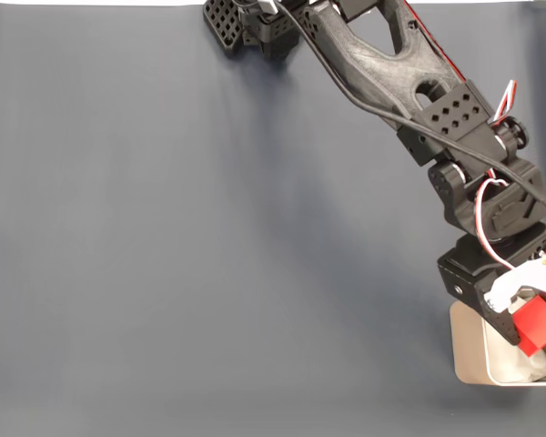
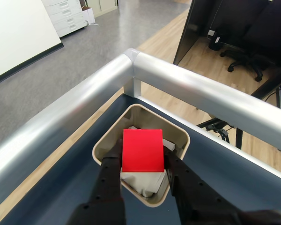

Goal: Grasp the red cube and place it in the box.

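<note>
Black jaws (image 2: 143, 161) fill the bottom of my wrist view, closed on the red cube (image 2: 142, 151), which hangs over the box (image 2: 101, 149) and its crumpled white lining (image 2: 143, 183). From the fixed view the box (image 1: 467, 350) sits at the worktop (image 1: 209, 255) corner. I judge that a release off-centre could bounce the cube off the rim, or off the lining and over the edge.

Fixed view overhead, wrist view close

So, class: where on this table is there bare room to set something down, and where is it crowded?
The dark mat is bare from the arm leftward and down to the near edge. It is crowded at the lower right corner, where the jaws hold the red cube over the box.
</note>
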Robot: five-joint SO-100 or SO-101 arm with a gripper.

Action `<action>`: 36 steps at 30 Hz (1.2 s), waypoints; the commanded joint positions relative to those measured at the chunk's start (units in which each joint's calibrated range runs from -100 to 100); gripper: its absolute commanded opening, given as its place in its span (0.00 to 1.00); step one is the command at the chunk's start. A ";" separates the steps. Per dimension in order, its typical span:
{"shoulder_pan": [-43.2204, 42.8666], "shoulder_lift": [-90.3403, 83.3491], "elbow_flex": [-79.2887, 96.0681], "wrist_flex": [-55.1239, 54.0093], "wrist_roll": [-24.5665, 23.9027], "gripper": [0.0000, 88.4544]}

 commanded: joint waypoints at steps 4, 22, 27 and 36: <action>0.89 -0.97 -3.41 -0.56 -0.24 0.01; 1.60 -3.74 -3.04 -0.56 0.73 0.40; 1.46 -4.26 -3.87 -0.97 1.22 0.50; 1.24 -4.61 -3.59 -2.36 0.68 0.54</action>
